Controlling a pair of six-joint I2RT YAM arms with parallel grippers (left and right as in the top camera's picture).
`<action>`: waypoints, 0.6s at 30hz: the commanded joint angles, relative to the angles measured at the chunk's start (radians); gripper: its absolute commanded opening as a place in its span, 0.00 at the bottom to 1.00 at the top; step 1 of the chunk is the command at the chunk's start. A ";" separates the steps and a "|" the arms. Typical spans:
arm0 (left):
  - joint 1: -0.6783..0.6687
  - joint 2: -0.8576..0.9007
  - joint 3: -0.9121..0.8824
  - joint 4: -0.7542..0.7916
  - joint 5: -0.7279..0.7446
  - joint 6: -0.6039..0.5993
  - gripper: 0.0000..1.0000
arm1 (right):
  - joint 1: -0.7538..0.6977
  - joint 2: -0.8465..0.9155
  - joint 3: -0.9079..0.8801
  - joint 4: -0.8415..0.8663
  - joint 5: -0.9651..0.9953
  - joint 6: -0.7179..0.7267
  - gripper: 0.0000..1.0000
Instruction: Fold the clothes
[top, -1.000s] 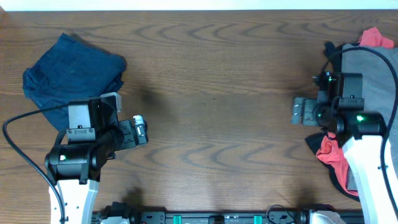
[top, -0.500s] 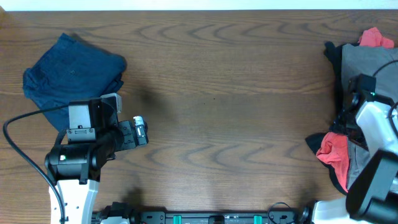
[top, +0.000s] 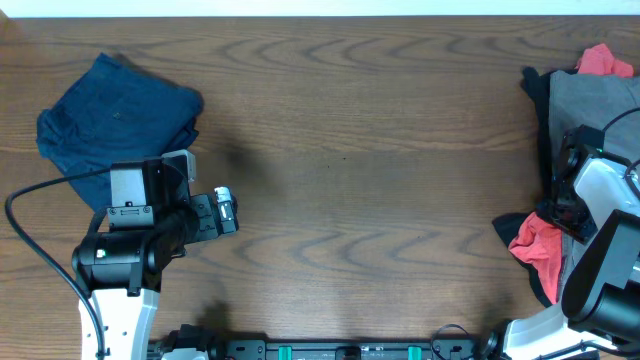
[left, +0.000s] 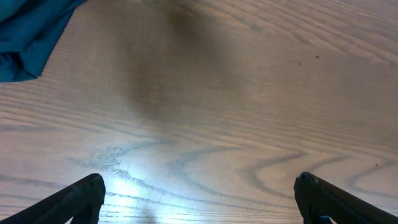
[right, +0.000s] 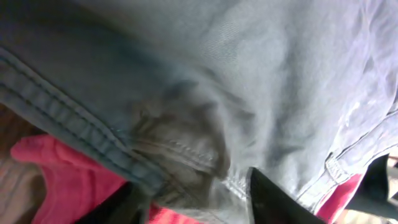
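Observation:
The clothes lie in two places. A navy garment (top: 115, 115) is bunched at the far left, and its edge shows at the top left of the left wrist view (left: 28, 31). Grey shorts (top: 600, 110) lie in a heap at the right edge with a red garment (top: 535, 245) and a black one (top: 533, 82). My right gripper (top: 568, 203) reaches down into that heap. Its jaws (right: 196, 199) are closing on a bunched fold of the grey shorts (right: 205, 93) by a seam, with red cloth (right: 62, 180) just beneath. My left gripper (left: 199, 199) hovers open over bare wood, right of the navy garment.
The brown wooden table (top: 350, 150) stretches between the two piles. A second bit of red cloth (top: 605, 60) pokes out at the top of the right heap. The left arm's cable (top: 30, 195) loops beside the navy garment.
My right arm swung from the bare wood left of the heap onto the grey shorts, and its jaws went from wide open to half open over the cloth. The left arm stayed still.

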 joint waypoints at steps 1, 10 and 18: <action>0.003 0.000 0.020 -0.003 0.013 -0.002 0.98 | -0.017 0.003 0.016 0.006 0.044 0.012 0.40; 0.003 0.000 0.020 -0.003 0.013 -0.002 0.98 | -0.029 0.003 0.024 0.008 0.043 0.012 0.27; 0.003 0.000 0.020 -0.002 0.013 -0.002 0.98 | -0.029 0.003 0.087 -0.018 0.043 0.011 0.39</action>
